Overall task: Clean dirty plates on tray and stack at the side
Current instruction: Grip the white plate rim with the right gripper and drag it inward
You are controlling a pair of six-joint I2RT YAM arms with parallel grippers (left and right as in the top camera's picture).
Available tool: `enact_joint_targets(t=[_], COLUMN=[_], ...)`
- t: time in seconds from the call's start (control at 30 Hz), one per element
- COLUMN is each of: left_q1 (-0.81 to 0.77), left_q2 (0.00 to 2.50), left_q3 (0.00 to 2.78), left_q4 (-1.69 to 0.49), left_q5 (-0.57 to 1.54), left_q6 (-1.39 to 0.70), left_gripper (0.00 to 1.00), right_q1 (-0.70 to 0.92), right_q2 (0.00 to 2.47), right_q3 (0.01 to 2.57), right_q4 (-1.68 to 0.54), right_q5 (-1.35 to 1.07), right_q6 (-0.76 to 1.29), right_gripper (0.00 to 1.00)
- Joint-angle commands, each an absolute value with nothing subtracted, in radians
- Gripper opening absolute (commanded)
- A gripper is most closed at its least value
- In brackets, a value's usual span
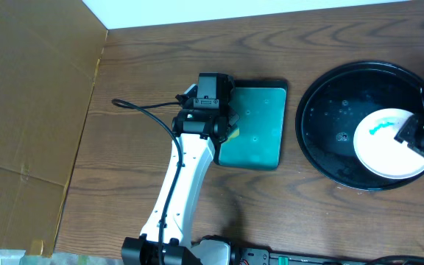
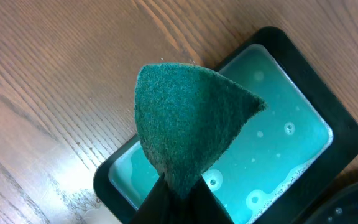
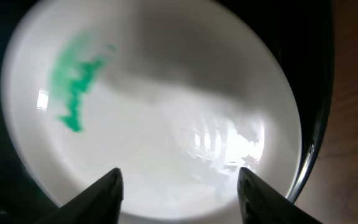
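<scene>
A round white plate (image 1: 387, 147), turquoise-smeared, is lying in the glossy black round tray (image 1: 328, 110), frame right; right fingers (image 3: 106, 194) are hanging released, left fingers (image 2: 213, 210) grasping a green sponge (image 2: 185, 118).

Left end effector (image 2: 174, 198) clamps a sponge (image 2: 191, 118); right end effector (image 3: 180, 180) with jaws apart

The left gripper (image 2: 174, 202) pinches a dark green scouring pad (image 2: 188, 118), which fans out wide past its fingertips. Beyond the pad lies a small black-edged teal tray (image 2: 322, 93), its wet floor dotted with bubbles. Wooden tabletop (image 2: 55, 68) spreads to the gripper's left.
</scene>
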State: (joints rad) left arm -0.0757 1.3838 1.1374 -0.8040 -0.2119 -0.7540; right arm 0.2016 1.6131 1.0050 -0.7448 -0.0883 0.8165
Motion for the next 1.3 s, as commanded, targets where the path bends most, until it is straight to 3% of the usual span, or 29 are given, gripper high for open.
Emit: enact_joint_targets(t=[0.0, 0.1, 0.2, 0.67, 1.0, 1.07, 1.13, 1.27], left_q1=[-0.073, -0.073, -0.073, -0.073, -0.073, -0.073, -0.073, -0.073], left_q2=[1.380, 1.380, 1.380, 1.380, 1.380, 1.380, 1.380, 1.380], left_q3=[1.127, 1.127, 1.127, 1.127, 1.127, 1.127, 1.127, 1.127], left_q4=[-0.803, -0.803, -0.803, -0.802, -0.796, -0.797, -0.800, -0.803], left_q5=[-0.217, -0.217, -0.217, -0.218, -0.217, -0.217, -0.217, -0.217], left_q6=[-0.737, -0.737, -0.737, -0.737, -0.737, -0.737, -0.737, -0.737], left_gripper=[0.07, 0.07, 0.08, 0.07, 0.07, 0.07, 0.07, 0.07], right_q1=[0.204, 0.204, 0.201, 0.178, 0.178, 0.176, 0.176, 0.179], right_q2=[1.614, 1.616, 1.634, 1.757, 1.757, 1.757, 1.757, 1.756], right_q3=[1.066, 1.067, 1.061, 1.060, 1.090, 1.136, 1.208, 1.290], right_q4=[-0.749, -0.717, -0.694, -0.598, -0.479, -0.504, -0.612, -0.886], right_q5=[-0.025, 0.043, 0.138, -0.034, -0.360, -0.359, -0.325, -0.215], right_q6=[0.700, 0.553, 0.443, 0.305, 0.282, 0.315, 0.388, 0.525], right_gripper=[0.72, 0.85, 0.89, 0.83, 0.83, 0.83, 0.90, 0.89])
